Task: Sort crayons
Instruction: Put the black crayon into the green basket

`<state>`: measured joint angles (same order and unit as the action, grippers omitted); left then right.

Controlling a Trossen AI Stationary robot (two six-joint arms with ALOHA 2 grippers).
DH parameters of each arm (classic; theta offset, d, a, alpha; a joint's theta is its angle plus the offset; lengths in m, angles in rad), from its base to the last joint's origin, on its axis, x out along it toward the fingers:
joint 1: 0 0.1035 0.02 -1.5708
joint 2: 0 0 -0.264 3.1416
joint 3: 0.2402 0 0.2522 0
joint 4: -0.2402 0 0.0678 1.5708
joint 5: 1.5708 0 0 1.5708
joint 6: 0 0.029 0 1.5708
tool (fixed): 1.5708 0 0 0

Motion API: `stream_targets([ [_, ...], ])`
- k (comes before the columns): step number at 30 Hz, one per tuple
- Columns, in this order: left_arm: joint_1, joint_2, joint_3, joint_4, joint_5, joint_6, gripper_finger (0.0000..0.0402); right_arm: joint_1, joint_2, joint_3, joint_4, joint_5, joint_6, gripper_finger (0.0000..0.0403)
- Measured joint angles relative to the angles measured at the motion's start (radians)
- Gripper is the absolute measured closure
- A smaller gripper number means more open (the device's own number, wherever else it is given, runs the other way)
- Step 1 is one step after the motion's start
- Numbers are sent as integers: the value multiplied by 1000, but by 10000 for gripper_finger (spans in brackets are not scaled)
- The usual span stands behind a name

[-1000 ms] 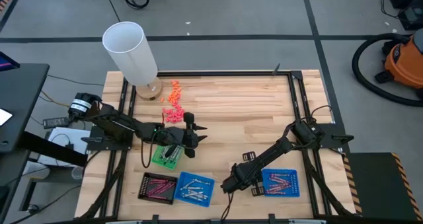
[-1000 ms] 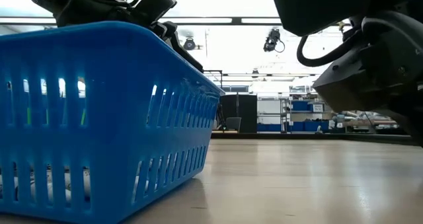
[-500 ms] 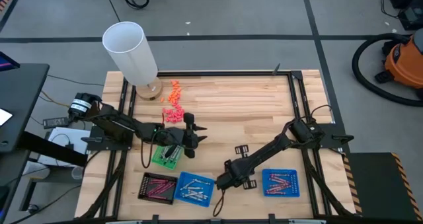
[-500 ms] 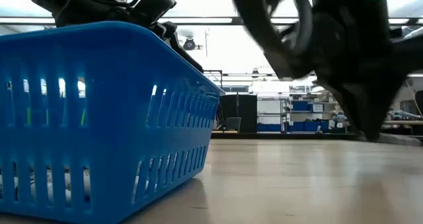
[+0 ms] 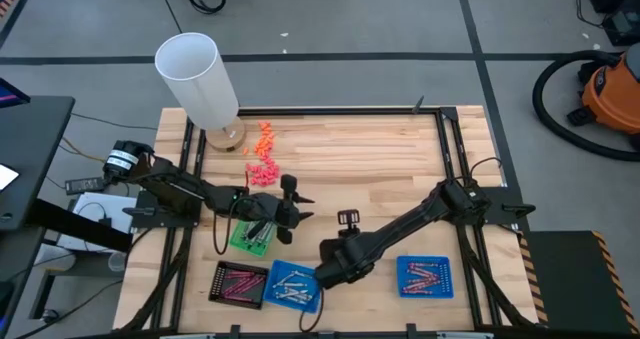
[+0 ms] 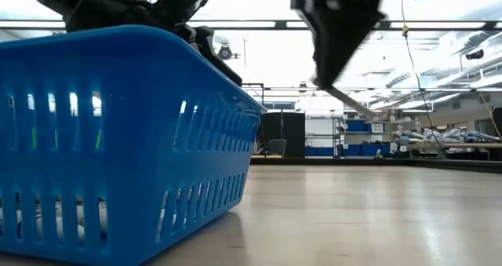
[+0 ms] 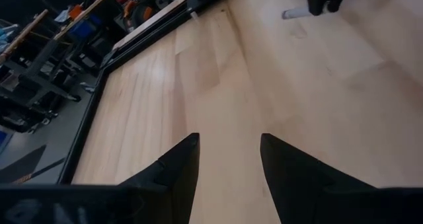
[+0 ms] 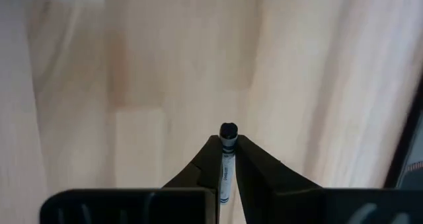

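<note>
1. A silvery-grey crayon (image 8: pixel 227 159) sits pinched between the closed fingers of the right gripper (image 8: pixel 227 151), its dark tip poking just beyond them.
2. The step in hand looks like carrying it to a tray; the blue tray (image 5: pixel 297 285) of grey crayons lies just beside the gripper.
3. Next: centre above that tray, then release.
4. The left gripper (image 7: pixel 228 161) waits with its fingers apart, empty, over bare table (image 7: pixel 198 85).
</note>
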<state>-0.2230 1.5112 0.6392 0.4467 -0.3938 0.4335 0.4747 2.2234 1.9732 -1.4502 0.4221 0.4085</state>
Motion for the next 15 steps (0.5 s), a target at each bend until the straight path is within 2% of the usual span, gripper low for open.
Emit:
stream_targets([
  [9,0,0,0,12,148,6,230,-10,-8,165,74,63,64,364],
  [15,-3,0,0,44,254,-4,230,-20,-74,179,196,164,85,364],
])
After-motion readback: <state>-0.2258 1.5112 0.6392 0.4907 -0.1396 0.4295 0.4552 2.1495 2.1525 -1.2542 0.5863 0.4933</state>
